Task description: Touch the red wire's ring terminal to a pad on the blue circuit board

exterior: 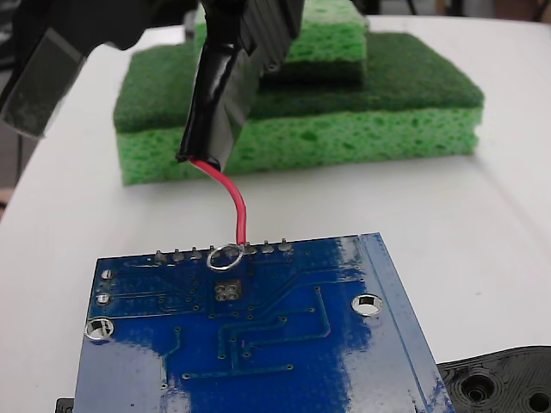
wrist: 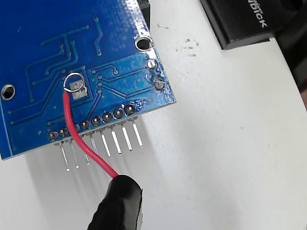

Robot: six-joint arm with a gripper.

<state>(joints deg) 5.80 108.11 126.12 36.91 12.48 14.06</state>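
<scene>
In the fixed view the nearest thing is the blue circuit board (exterior: pixel 275 335), glossy, with thin traces; its lower edge is cut off by the frame. At the bottom right a black plastic part with holes (exterior: pixel 504 383) pokes in, only partly seen. Silver-rimmed mounting holes (exterior: pixel 368 305) sit near the board's sides. Toward the board's far edge lies the pad (exterior: pixel 225 292) — a small silvery square with tiny dark holes. Just beyond it the ring terminal (exterior: pixel 225 256), a thin shiny loop, stands at the row of grey solder pins (exterior: pixel 267 249); from this low angle it appears just short of the pad. The wrist view reads otherwise: there the ring (wrist: pixel 74 82) overlaps the upper corner of the pad (wrist: pixel 77 89), though whether metal actually meets metal is hard to make out.

From the ring the red wire (exterior: pixel 239 211) rises in a slight curve into a black sleeve (exterior: pixel 215 103), shiny like wrapped tape. The pincer itself is cut off at the top of the fixed view and hidden in the wrist view, so I cannot tell whether its fingers are spread or pressed together.

Farther back on the white bench (exterior: pixel 499 206) rest two green sponges (exterior: pixel 344 120) — porous, with darker scrubby tops, the smaller stacked on the larger. In the wrist view a black box (wrist: pixel 244 21) crosses the top right corner.
</scene>
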